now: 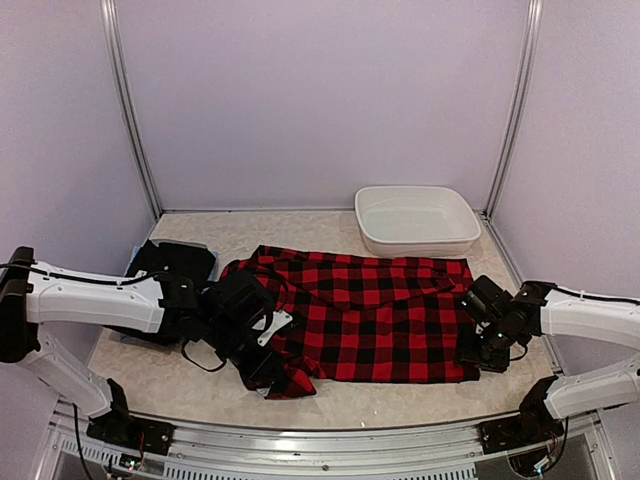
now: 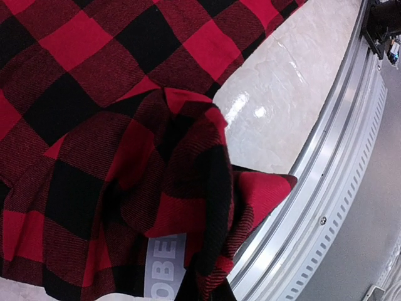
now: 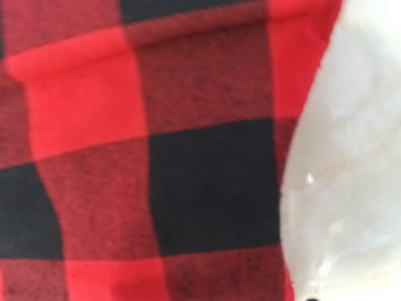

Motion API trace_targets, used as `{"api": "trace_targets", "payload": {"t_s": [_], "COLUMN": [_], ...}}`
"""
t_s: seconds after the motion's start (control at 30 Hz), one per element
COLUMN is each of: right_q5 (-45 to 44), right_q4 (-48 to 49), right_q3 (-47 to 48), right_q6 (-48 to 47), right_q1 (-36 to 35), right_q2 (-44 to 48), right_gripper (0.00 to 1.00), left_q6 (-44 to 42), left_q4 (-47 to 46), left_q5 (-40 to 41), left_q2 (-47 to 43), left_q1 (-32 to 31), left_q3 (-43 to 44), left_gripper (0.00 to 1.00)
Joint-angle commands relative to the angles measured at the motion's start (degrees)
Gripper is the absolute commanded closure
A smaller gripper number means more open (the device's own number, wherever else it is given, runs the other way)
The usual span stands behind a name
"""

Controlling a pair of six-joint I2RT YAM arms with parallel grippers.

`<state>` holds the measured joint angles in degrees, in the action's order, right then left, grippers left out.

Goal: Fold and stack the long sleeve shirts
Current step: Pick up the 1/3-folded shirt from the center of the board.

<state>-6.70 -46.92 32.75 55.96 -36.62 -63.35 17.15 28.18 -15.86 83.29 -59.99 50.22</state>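
Left jaws grip the flannel shirt, right jaws perhaps over its edge.

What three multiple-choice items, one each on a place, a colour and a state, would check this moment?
1. Where is the basin?
A. far right, beyond the shirt
B. near left corner
C. on top of the shirt

2. The shirt's checks are:
A. blue and white
B. green and yellow
C. red and black

3. The basin is:
A. upside down
B. upright and empty
C. full of clothes

Answers:
1 A: the top view shows it behind the shirt's right end.
2 C: all three views show red and black squares.
3 B: its open side faces up and its white inside is bare.
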Motion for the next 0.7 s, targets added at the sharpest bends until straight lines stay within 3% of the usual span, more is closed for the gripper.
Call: {"api": "trace_targets", "payload": {"t_s": [0.0, 0.23, 0.67], "right_q5": [-1.3, 0.3, 5.5], "right_q4": [-3.0, -3.9, 5.5], "right_q3": [1.8, 2.0, -7.2], "right_q6": [4.8, 7.9, 9.8], "right_q1": [-0.6, -0.7, -0.7], "right_q2": [-1.4, -4.4, -1.6], "right_gripper": [0.34, 0.36, 0.47], "left_q6": [-0.7, -4.8, -7.5], "left_q4": [2.8, 2.7, 3.0], "left_q5": [-3.0, -6.8, -8.9], "left_q2": [0.2, 2.4, 3.3], "left_q1": [3.1, 5.1, 7.6], "left_q3": [1.6, 3.2, 4.4], "left_gripper": [1.0, 1.0, 1.0]}}
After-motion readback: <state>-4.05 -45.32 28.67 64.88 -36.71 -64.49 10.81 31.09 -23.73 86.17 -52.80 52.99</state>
